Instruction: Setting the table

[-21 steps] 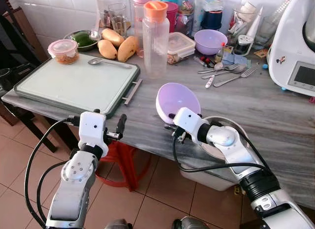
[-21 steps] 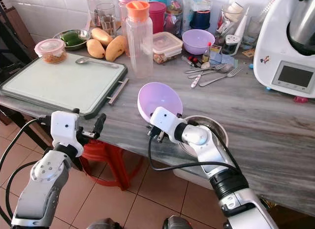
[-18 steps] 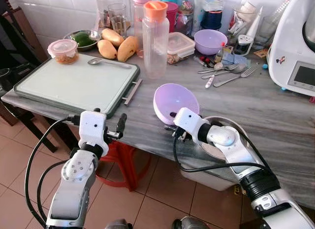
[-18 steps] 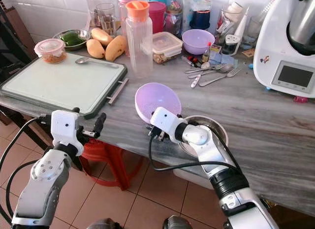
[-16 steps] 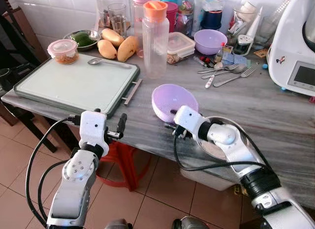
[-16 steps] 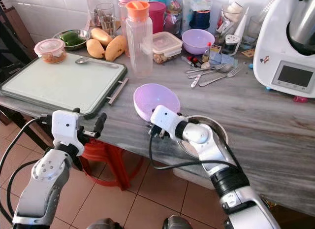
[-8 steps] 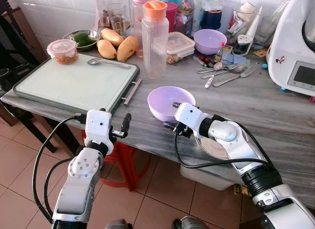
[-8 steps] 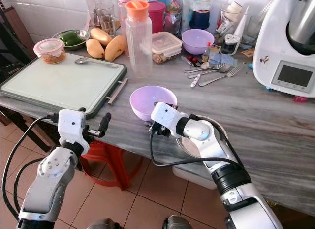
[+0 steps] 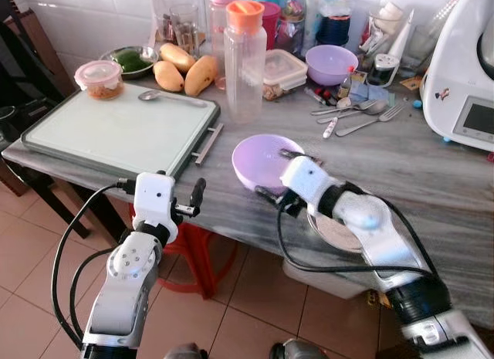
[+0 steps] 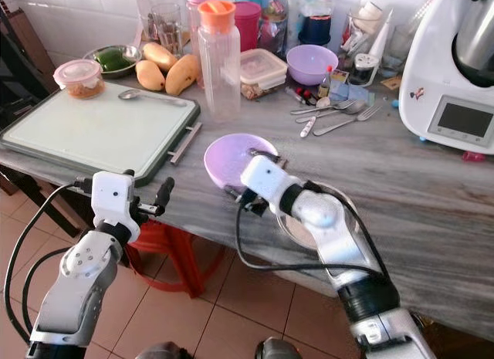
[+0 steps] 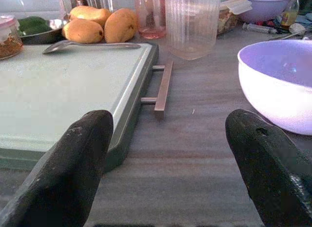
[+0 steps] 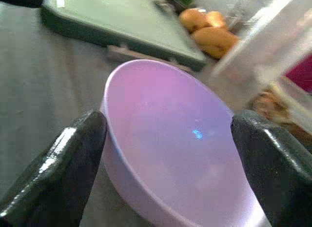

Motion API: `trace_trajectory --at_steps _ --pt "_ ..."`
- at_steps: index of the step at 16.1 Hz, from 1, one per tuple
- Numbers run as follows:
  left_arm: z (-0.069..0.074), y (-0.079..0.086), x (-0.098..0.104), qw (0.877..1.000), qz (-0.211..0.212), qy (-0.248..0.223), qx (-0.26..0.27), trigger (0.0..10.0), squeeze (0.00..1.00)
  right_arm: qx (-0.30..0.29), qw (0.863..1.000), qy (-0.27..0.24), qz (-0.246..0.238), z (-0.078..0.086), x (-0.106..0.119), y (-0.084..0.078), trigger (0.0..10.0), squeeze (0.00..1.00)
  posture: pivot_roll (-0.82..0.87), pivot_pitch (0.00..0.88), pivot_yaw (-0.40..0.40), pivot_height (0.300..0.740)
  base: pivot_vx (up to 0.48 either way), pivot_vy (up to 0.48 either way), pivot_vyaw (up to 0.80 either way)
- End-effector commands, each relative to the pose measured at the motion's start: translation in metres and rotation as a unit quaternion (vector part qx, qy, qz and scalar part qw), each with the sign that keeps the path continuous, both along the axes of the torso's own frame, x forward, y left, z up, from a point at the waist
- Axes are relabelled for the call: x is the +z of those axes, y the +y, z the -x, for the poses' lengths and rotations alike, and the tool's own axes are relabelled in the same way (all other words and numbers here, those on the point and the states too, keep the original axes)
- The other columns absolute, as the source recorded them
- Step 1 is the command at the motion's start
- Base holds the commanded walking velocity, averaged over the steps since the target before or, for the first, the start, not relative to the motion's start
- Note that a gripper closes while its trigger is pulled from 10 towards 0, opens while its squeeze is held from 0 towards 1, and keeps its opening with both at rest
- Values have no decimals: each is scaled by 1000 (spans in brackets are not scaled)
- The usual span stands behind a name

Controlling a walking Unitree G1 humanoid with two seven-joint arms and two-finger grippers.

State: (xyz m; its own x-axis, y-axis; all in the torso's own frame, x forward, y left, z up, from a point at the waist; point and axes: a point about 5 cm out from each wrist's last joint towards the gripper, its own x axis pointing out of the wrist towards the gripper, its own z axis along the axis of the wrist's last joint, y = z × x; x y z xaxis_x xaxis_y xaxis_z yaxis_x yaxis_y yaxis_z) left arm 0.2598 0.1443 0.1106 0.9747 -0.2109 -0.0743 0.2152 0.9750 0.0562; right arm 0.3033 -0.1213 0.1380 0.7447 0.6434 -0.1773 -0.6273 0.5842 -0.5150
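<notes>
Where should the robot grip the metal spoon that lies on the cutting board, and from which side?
Grip the spoon by its straight handle, from above. It lies flat on the cutting board, its bowl towards the red-lidded container, so the thin handle gives the hand two parallel edges to close on.

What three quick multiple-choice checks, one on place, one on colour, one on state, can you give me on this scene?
1. Where does the nearer lilac bowl sit?
A. on the cutting board
B. on the counter, to the right of the cutting board
C. on the floor

2. What colour is the tall clear bottle's cap?
A. orange
B. green
C. black

3. How is the left pincer?
A. shut on a spoon
B. open and empty
C. shut on the board's handle

Answers:
1. B, the bowl stands upright on the grey counter beside the board.
2. A, the cap is plainly orange.
3. B, its fingers stand wide apart with nothing between them.
</notes>
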Motion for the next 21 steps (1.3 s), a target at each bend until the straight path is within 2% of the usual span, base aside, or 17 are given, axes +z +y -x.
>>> trace_trajectory --at_steps 1,3,4,6,8,9,11,12,14,15,16,17,21 --pt "1 2 1 1000 2 -4 1 10000 0 -27 999 -33 -19 3 11 -4 10000 1000 -32 0 14 740 0 0 0" --pt "1 3 0 1000 3 -4 0 10000 0 -87 993 -65 -54 9 17 -12 10000 1000 -36 0 18 740 0 0 0" --pt "0 2 0 1000 2 -3 -1 10000 0 -125 985 -77 -87 11 21 -16 10000 1000 -39 0 21 740 0 0 0" --pt "-2 2 0 1000 2 -3 -4 10000 0 -154 976 -95 -119 14 27 -17 10000 1000 -41 0 25 740 0 0 0" --pt "-2 1 0 1000 2 -4 -5 10000 0 -162 974 -98 -122 16 27 -17 10000 1000 -38 0 25 740 0 0 0" --pt "-2 2 0 1000 2 -5 -5 10000 0 -204 965 -105 -130 17 27 -23 10000 1000 -35 0 22 740 0 0 0" --pt "-2 3 0 1000 1 -5 -4 10000 0 -281 946 -82 -138 22 17 -37 10000 1000 -33 0 15 740 0 0 0" --pt "-1 3 0 1000 0 -5 -5 10000 0 -318 936 -60 -136 31 6 -43 10000 1000 -33 0 15 740 0 0 0" --pt "-1 3 0 1000 1 -4 -6 10000 0 -346 926 -43 -146 35 0 -46 10000 1000 -36 0 17 740 0 0 0" --pt "-1 2 1 1000 18 0 -17 10000 0 -367 916 -16 -163 37 -6 -48 10000 922 -36 0 20 740 0 0 0" --pt "0 1 2 1000 19 0 -23 10000 0 -382 908 3 -172 38 -10 -50 10000 733 -36 0 21 740 0 0 0" --pt "2 0 1 999 15 1 -30 10000 0 -395 902 17 -172 38 -13 -52 10000 639 -35 0 22 740 0 0 0" --pt "1 1 2 1000 15 1 -28 10000 0 -420 886 85 -176 39 -29 -56 10000 467 -32 0 20 740 0 0 0"
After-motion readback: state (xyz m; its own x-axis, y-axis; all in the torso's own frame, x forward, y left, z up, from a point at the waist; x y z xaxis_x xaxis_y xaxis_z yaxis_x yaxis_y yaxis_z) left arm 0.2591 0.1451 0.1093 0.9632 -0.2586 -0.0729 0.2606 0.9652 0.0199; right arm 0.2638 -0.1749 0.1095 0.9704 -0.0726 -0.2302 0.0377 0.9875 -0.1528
